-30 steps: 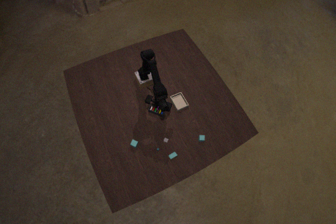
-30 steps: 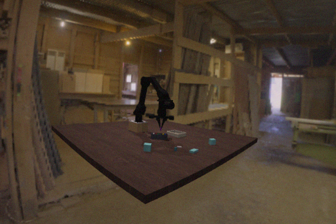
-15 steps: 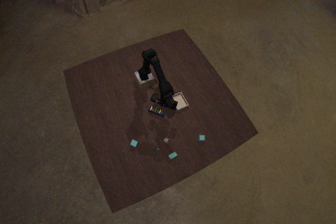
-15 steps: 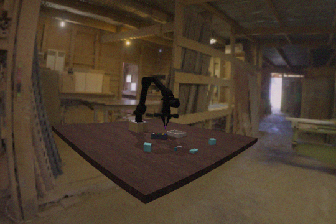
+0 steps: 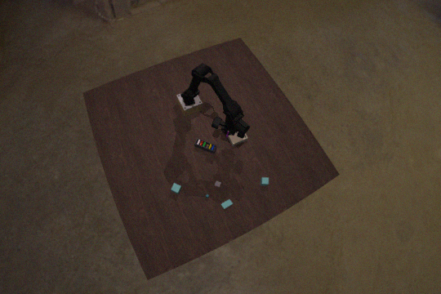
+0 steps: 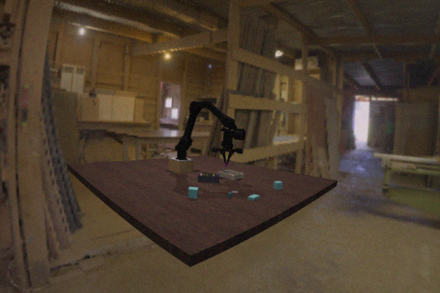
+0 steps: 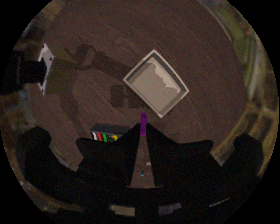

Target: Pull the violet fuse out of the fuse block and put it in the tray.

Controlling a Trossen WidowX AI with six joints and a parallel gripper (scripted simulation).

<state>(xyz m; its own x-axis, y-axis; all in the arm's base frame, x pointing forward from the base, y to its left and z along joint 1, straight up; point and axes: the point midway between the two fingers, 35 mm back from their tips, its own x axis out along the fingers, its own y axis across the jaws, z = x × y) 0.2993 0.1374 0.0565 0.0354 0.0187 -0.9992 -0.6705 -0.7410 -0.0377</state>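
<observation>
1. While hanging above the desk (image 6: 134, 202), kept the claw (image 6: 226, 161) closed almost fully on the violet fuse (image 7: 144, 122), pinched by its upper end between the fingertips.
2. Carried the fuse clear of the fuse block (image 5: 205, 145), well above the desk, just at the near edge of the tray (image 7: 156, 82) in the wrist view and over the tray's near left part in the top view.
3. Left the block apart and to the left of the claw, with its remaining coloured fuses seated; no contact visible between them and arm (image 5: 220, 94).
4. Judged the step in hand as the carry to the tray, extraction seemingly done and release not yet made.
5. To do it well: should hold height until the fuse stands over the tray's pale floor rather than its rim, moving away from the block and never back across it.
6. Should then descend straight and slowly, fuse kept upright, so that its lower tip meets the floor and not the tray wall.
7. Should open the claw only when the fuse sits low inside the walls; dropped from high, such a thin piece could likely bounce out.
8. Could ignore the teal blocks (image 5: 175, 188) lying well apart toward the near side of the desk.
9. Could not tell from these views exactly how far above the tray the fuse tip hung.
</observation>
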